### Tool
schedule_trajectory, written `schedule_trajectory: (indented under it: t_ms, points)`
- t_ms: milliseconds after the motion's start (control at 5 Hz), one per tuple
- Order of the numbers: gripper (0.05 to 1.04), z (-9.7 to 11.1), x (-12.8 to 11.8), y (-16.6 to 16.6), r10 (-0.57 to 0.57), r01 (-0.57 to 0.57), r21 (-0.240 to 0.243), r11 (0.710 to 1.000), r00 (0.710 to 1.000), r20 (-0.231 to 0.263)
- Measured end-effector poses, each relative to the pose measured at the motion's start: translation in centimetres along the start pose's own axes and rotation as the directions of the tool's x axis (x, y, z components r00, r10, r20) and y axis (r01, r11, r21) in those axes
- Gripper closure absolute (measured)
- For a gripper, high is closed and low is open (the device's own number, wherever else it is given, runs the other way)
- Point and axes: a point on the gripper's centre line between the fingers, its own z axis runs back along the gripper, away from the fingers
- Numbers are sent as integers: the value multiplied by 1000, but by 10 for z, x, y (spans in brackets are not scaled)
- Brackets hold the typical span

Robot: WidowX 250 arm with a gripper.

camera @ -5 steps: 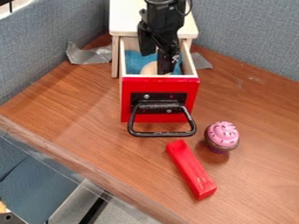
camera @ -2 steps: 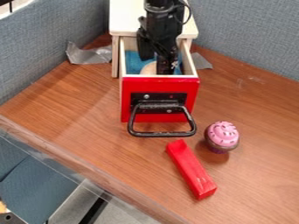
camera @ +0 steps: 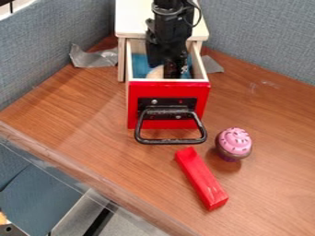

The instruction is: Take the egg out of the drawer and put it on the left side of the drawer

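My gripper (camera: 165, 69) hangs down inside the pulled-out drawer (camera: 167, 86), around the egg; whether its fingers are closed on it cannot be told. The tan egg (camera: 155, 73) lies on the blue lining near the drawer's red front, its right part hidden behind the gripper. A black handle is fixed to the front panel.
Right of the handle stands a cupcake with pink frosting (camera: 234, 141). A red block (camera: 201, 178) lies in front of the drawer. Grey tape (camera: 93, 57) is stuck left of the wooden cabinet (camera: 133, 20). Grey-blue partitions rise behind and at the left.
The gripper has gone lower in the drawer, and its left finger has come down and inward toward the egg. The drawer, cupcake and red block have kept their places.
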Motion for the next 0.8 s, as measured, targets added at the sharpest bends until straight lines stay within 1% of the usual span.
schedule_trajectory:
  t_ms: [200,400,600,800]
  points:
    - [661,1,1,-1,2,-2,-6,1000,1000,6]
    - [886,6,0,-3,-15,15,-6,1000,1000,16]
    - [972,11,0,-5,-28,29,-13,1000,999,22]
    - [797,11,-5,0,-26,26,-19,999,1000,8]
